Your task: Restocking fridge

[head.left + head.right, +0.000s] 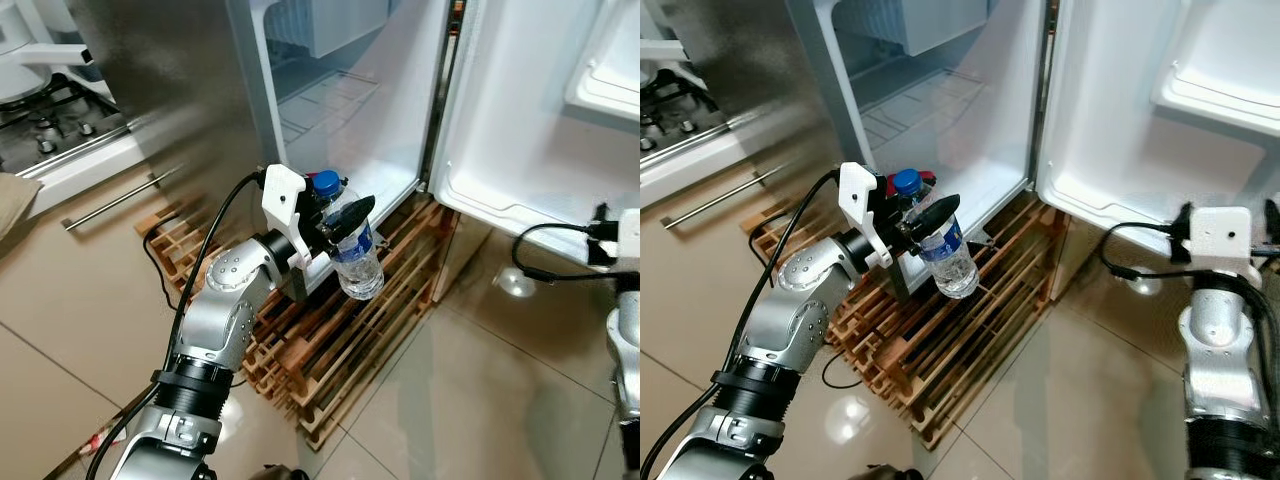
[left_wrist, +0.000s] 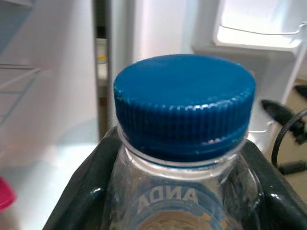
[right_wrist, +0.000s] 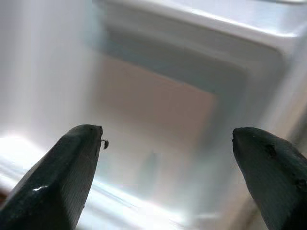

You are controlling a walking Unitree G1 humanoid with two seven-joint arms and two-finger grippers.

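My left gripper [image 1: 343,221] is shut on a clear plastic water bottle [image 1: 355,258] with a blue cap [image 1: 324,183] and a blue label. It holds the bottle upright in front of the open fridge [image 1: 350,100], just outside the bottom compartment. In the left wrist view the blue cap [image 2: 184,103] looms close, with black fingers [image 2: 81,196] on both sides of the bottle's shoulder. My right arm [image 1: 1220,300] is at the far right, below the open fridge door [image 1: 1160,110]. My right gripper [image 3: 168,158] is open, facing a white door shelf.
The fridge stands on a wooden slatted pallet [image 1: 350,340] on a glossy tiled floor. A wire shelf [image 1: 325,105] sits inside the fridge. A stove top [image 1: 45,125] and a drawer handle [image 1: 110,205] are at the left. Black cables trail from both arms.
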